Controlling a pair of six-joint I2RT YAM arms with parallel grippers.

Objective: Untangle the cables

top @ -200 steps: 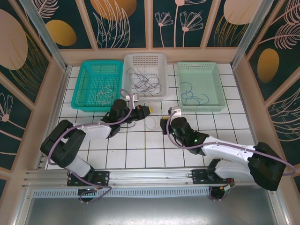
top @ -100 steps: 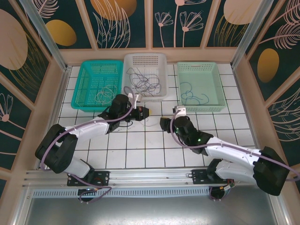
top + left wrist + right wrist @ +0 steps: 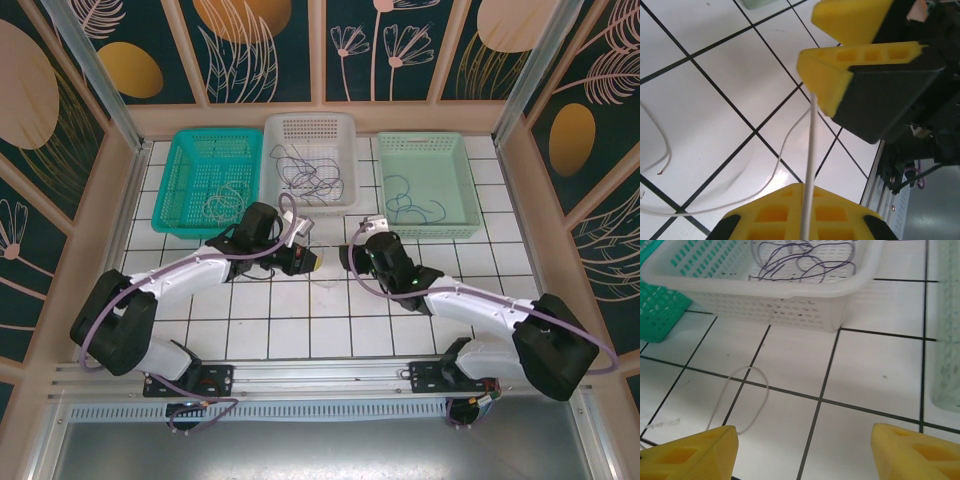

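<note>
Left fingers (image 3: 800, 212) pinch shut on a taut pale cable (image 3: 810, 150) at the wrist frame's bottom centre; right fingers (image 3: 687, 452) gape, holding nothing (both arms bend inward, wrists nearly meeting mid-frame). Cable's slack tail crosses the surface (image 3: 700, 75), cut off lower left.

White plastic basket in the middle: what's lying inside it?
A loose tangle of thin dark purplish cables lies on the floor of the white perforated plastic basket. In the right wrist view its near wall covers the front strip of floor.
</note>
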